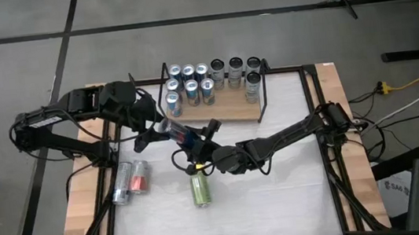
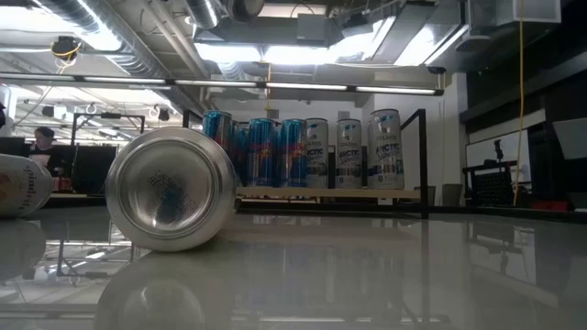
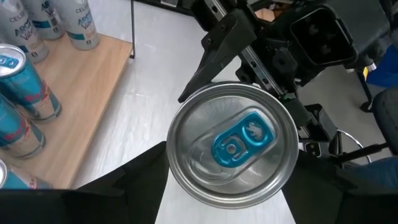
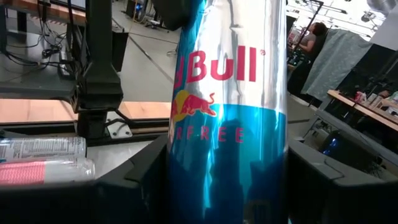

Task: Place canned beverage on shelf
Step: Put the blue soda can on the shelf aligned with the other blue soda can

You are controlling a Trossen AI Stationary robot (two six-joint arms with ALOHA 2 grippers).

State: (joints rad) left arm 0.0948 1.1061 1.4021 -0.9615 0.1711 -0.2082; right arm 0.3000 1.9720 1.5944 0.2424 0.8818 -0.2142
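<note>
Both grippers meet over the middle of the table (image 1: pixel 283 204), just near of the shelf (image 1: pixel 229 114). Between them is a blue and silver can (image 1: pixel 182 134), lying tilted in the air. The left gripper (image 1: pixel 157 130) holds its top end: in the left wrist view the 2 dark fingers (image 3: pixel 134 177) sit on either side of the can's lid, with its blue pull tab facing the camera. The right gripper (image 1: pixel 201 144) is clenched around the can's body, its fingers (image 4: pixel 140 168) pressed to both sides of the printed wall. The shelf stands at the far edge of the table, its wooden board carrying 7 blue cans (image 1: pixel 189 83) on the left and 4 pale cans (image 1: pixel 238 73) on the right, all upright. On the table, a green can (image 1: pixel 200 190) lies on its side near the right gripper, and 2 more cans, 1 silver (image 1: pixel 122 183) and 1 pink (image 1: pixel 139 178), lie side by side to the left.
</note>
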